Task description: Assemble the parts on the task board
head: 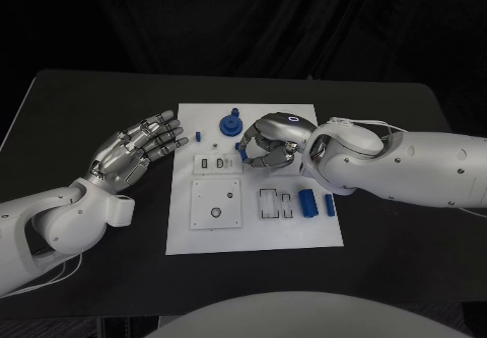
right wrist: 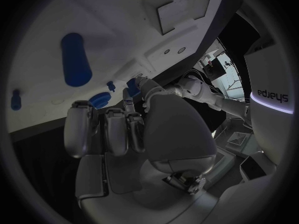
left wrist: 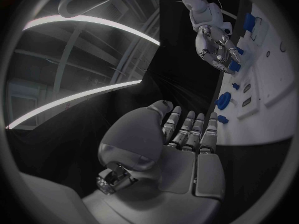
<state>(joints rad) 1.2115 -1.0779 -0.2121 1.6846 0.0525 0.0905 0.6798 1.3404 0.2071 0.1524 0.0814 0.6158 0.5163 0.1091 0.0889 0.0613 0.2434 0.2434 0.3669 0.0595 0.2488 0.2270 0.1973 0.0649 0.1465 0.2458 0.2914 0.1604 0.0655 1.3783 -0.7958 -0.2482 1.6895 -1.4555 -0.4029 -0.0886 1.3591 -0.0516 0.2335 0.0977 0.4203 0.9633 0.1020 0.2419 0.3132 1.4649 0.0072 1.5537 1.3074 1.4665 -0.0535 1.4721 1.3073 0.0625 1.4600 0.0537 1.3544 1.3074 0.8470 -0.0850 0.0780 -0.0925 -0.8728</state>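
The right hand [head: 272, 139] curls over the flat white task board [head: 254, 236], fingers pinching a small blue part [head: 241, 147] at its twelve-o'clock end, while the left hand [head: 137, 148] hovers spread at nine o'clock off the board.

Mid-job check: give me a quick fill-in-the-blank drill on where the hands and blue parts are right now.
1. The left hand, fingers spread, holds ____.
2. The right hand is curled over the white rectangular task board with a small ____ part at its fingertips.
3. Two blue cylindrical pegs lie on the board beside the ____ arm.

Missing words: nothing; blue; right
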